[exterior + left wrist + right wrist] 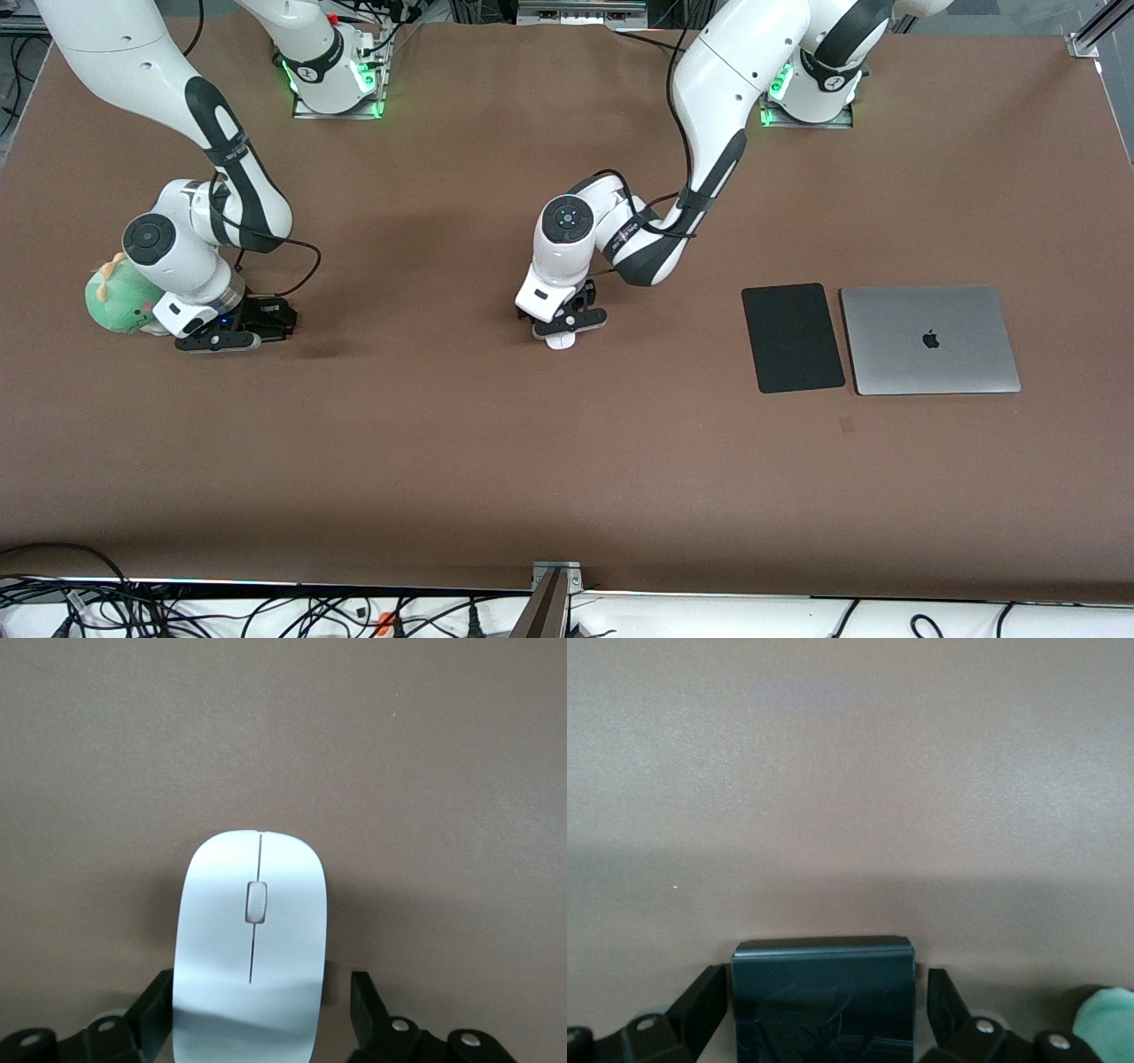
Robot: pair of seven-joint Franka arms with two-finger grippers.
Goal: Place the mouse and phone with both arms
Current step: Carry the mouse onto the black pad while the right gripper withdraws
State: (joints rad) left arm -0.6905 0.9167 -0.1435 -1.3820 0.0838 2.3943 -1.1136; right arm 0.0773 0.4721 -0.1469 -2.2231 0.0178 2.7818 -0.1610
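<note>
The white mouse lies on the brown table near its middle; only its tip shows in the front view. My left gripper is low over it, open, with a finger on each side of the mouse's rear; a small gap shows on one side. The black phone lies on the table toward the right arm's end, hidden under the hand in the front view. My right gripper is low over it, open, its fingers beside the phone's edges with narrow gaps.
A green plush toy sits right beside the right arm's wrist and shows in the right wrist view. A flat black mat and a closed silver laptop lie side by side toward the left arm's end.
</note>
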